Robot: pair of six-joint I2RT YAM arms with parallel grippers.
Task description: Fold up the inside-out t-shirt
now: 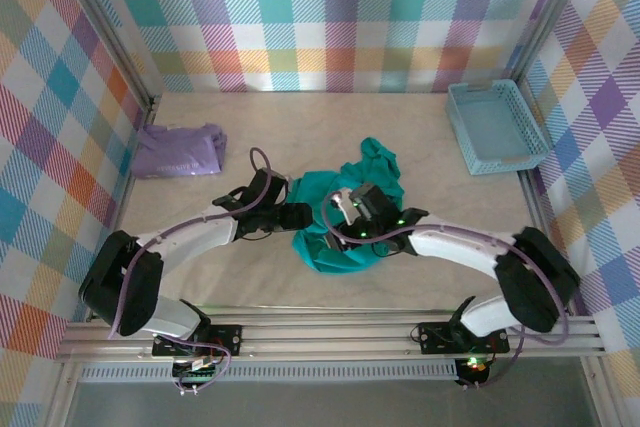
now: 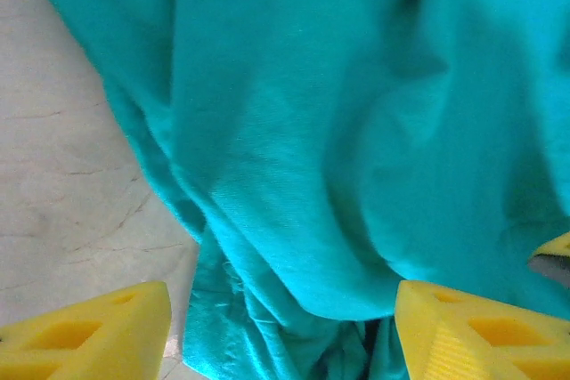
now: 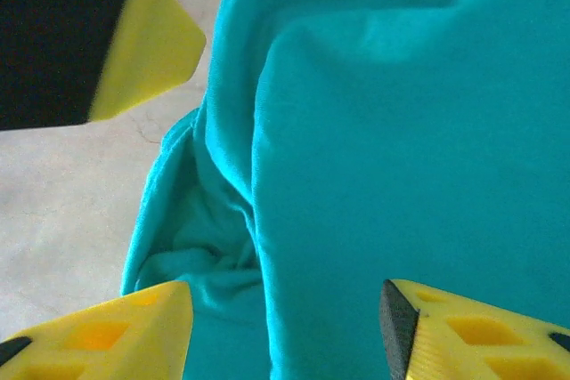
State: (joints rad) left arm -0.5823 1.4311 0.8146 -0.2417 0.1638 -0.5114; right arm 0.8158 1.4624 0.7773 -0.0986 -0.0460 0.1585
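The inside-out t-shirt [image 1: 322,245] lies bunched in a heap at the middle of the worktop [image 1: 420,117], just below centre in the top view. The left fingers [image 2: 98,331] and right fingers [image 3: 472,340] both stand wide apart over its folds, gripping nothing. The robot would probably do best to seek two separate edges, pinch one layer with each, then spread the cloth flat before folding.
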